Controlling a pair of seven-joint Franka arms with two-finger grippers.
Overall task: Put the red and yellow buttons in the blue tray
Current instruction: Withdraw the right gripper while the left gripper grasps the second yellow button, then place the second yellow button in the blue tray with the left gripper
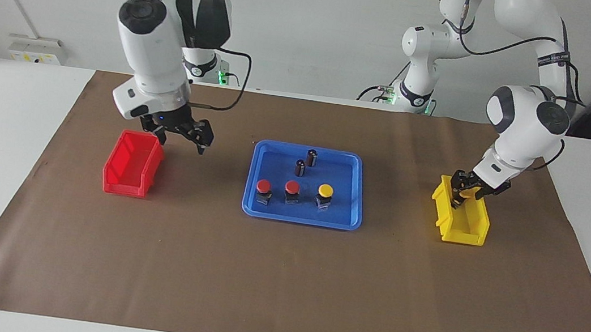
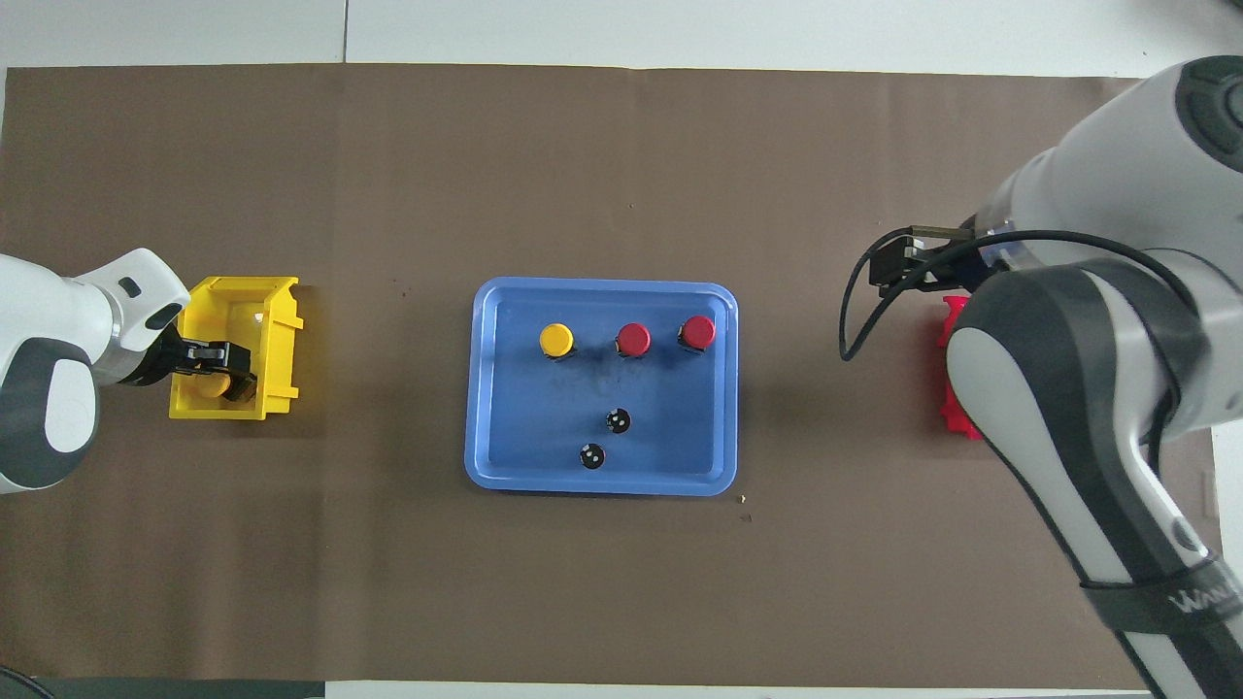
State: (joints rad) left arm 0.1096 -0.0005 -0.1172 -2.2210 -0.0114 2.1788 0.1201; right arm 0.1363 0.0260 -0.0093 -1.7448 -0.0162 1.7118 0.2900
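Note:
The blue tray lies mid-table. In it stand two red buttons and one yellow button in a row at the side farther from the robots. They also show in the overhead view: yellow, red, red. My left gripper is down in the yellow bin, part open around the second yellow button. My right gripper is open and empty, raised over the mat beside the red bin.
Two small dark cylinders stand in the tray's half nearer to the robots. The red bin shows nothing inside it; in the overhead view the right arm covers most of it. Brown paper covers the table.

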